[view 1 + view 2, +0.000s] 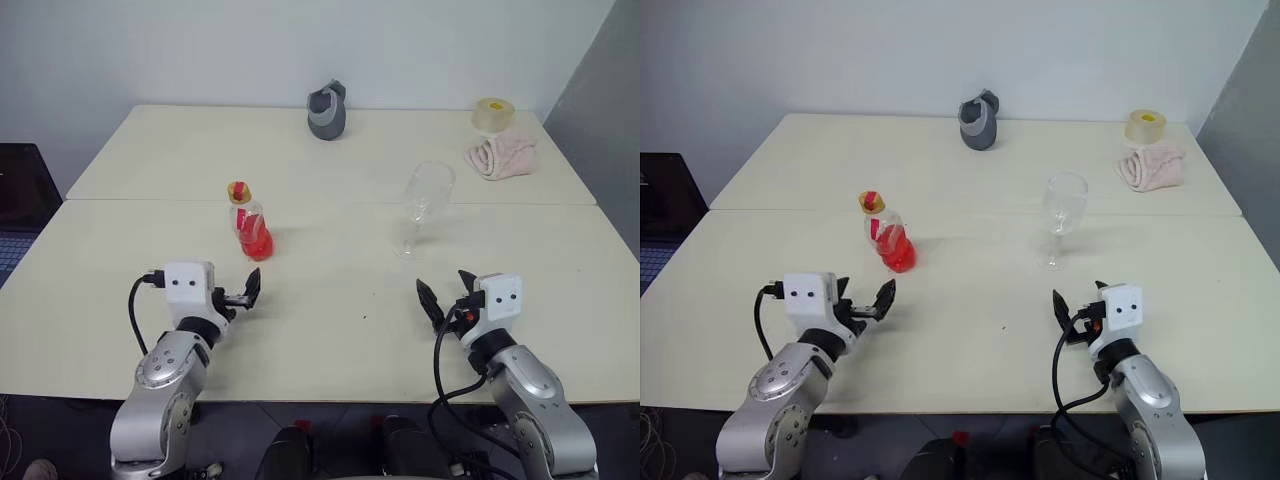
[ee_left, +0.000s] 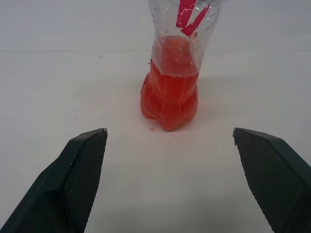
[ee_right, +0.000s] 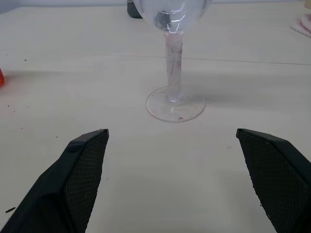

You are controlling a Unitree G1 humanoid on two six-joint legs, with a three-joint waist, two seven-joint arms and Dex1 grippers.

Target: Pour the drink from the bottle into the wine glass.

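A small clear bottle (image 1: 250,225) with a yellow cap stands upright on the cream table (image 1: 330,310), left of centre. Red drink (image 2: 169,99) fills its bulbous lower part. The empty wine glass (image 1: 424,205) stands upright to its right. My left gripper (image 1: 245,293) hovers open just in front of the bottle, which sits centred between its fingers (image 2: 82,170) in the left wrist view, a short way off. Open too, my right gripper (image 1: 447,296) points at the glass, whose stem and foot (image 3: 175,103) stand ahead of its wide-apart fingers (image 3: 80,174).
A grey object (image 1: 327,112) stands at the far middle of the table. At the far right lie a pink cloth (image 1: 500,156) and a roll of tape (image 1: 493,114). A seam (image 1: 330,201) runs across the table behind the bottle and glass.
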